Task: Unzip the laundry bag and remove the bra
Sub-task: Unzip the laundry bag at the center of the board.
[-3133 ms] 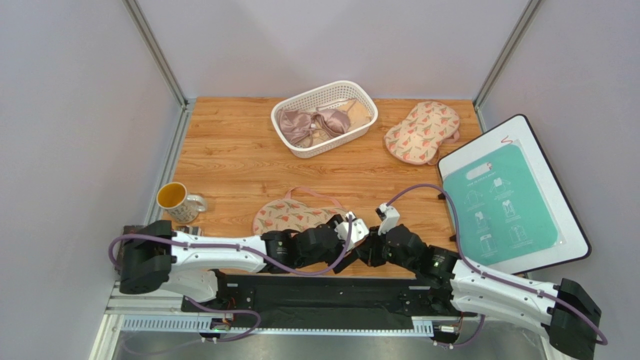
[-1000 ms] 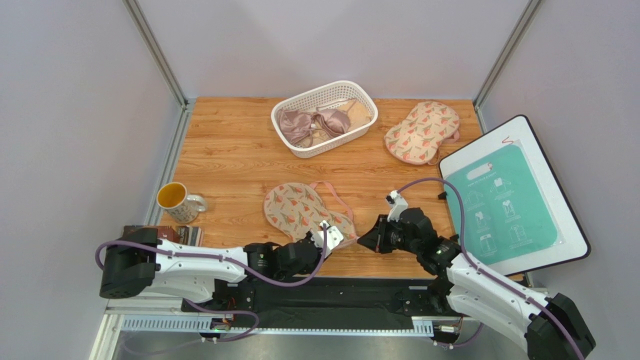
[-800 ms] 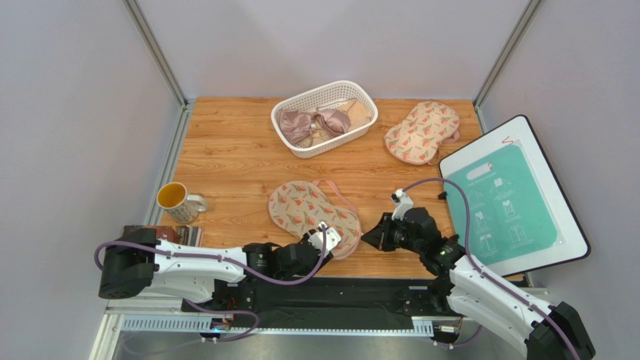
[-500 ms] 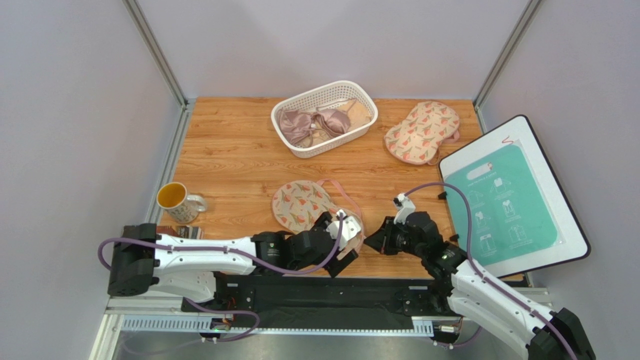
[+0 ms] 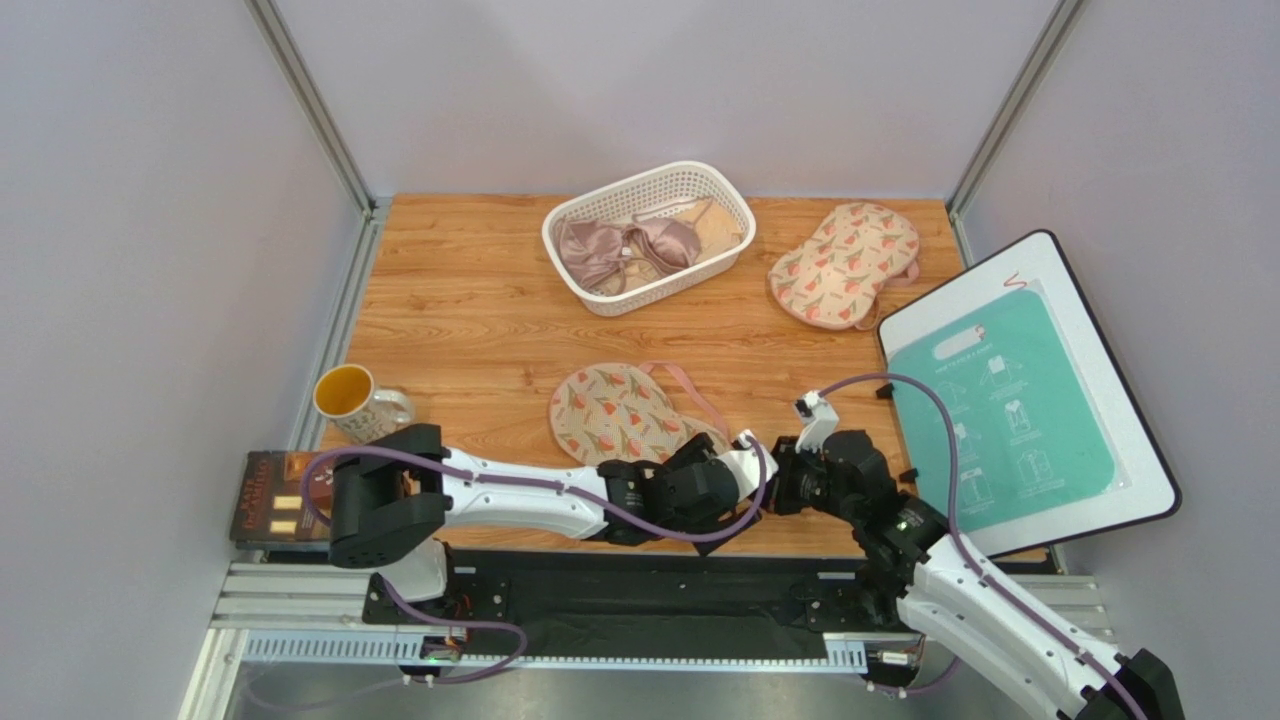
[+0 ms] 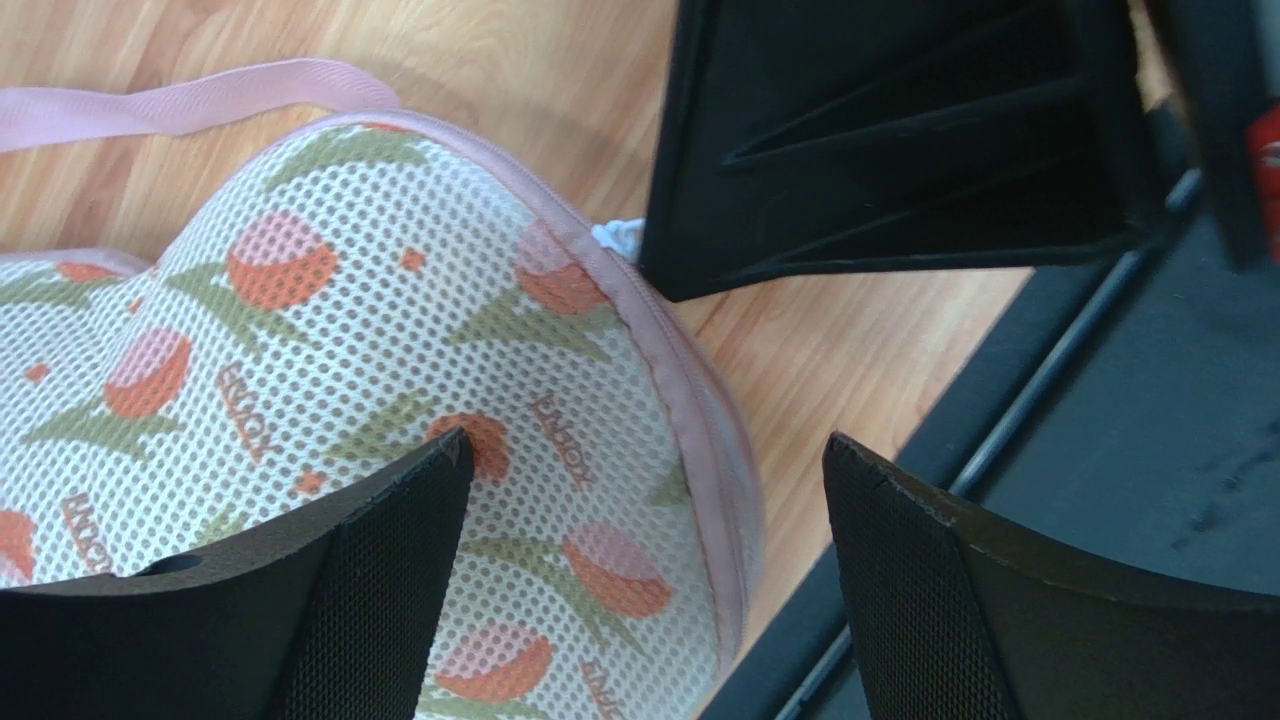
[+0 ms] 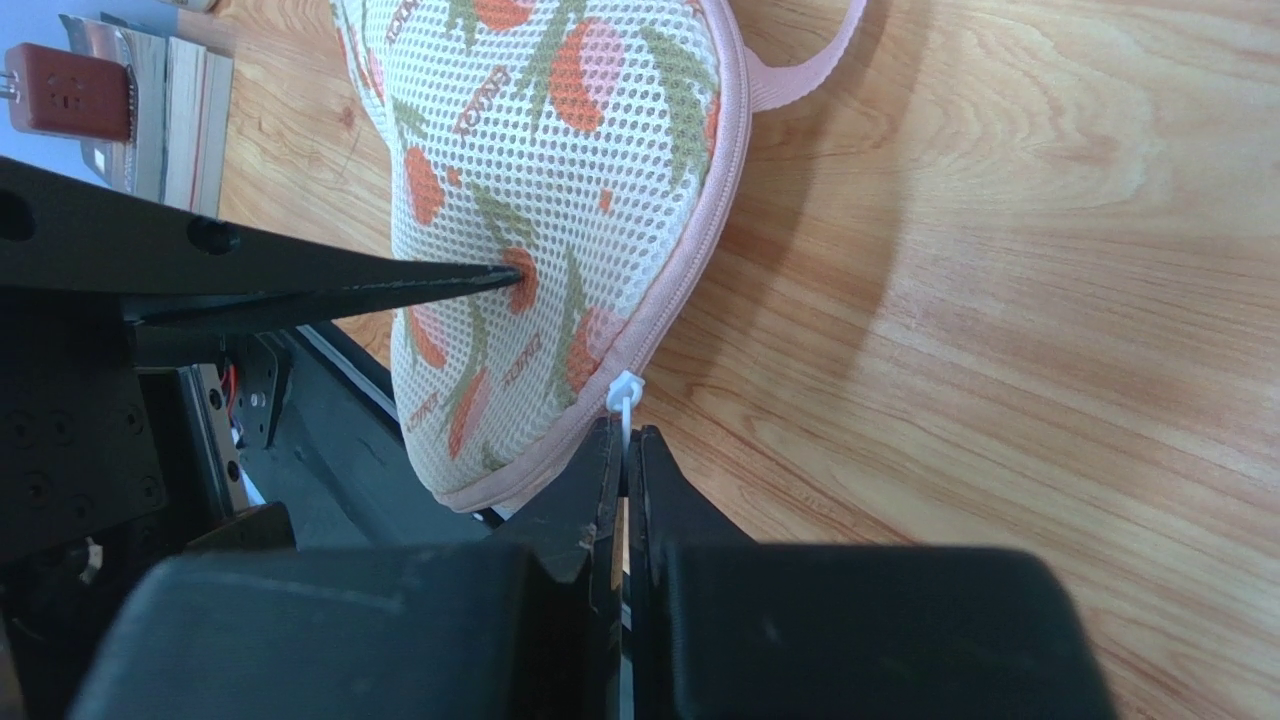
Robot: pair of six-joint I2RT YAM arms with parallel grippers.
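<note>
The floral laundry bag [image 5: 624, 416] lies flat near the table's front edge, its pink zip edging closed as far as I can see. My left gripper [image 5: 733, 468] is open and hovers over the bag's near right end [image 6: 376, 405], one finger on each side of the edge. My right gripper [image 5: 781, 483] is shut on the small white zip pull [image 7: 624, 393] at that end of the bag [image 7: 556, 195]. The pull also shows in the left wrist view [image 6: 619, 237]. The mustard-yellow bra is hidden.
A white basket [image 5: 718, 192] at the back holds a mauve satin bra [image 5: 624, 248]. A second floral bag [image 5: 845, 263] lies at the back right. A mug [image 5: 353, 399] and a dark box [image 5: 278, 498] sit at the left. A white board with a teal sheet [image 5: 1014, 398] is at the right.
The bag has shifted and turned on the table. My left arm has stretched right to the bag's near right end. My right gripper has moved a little right with the same end.
</note>
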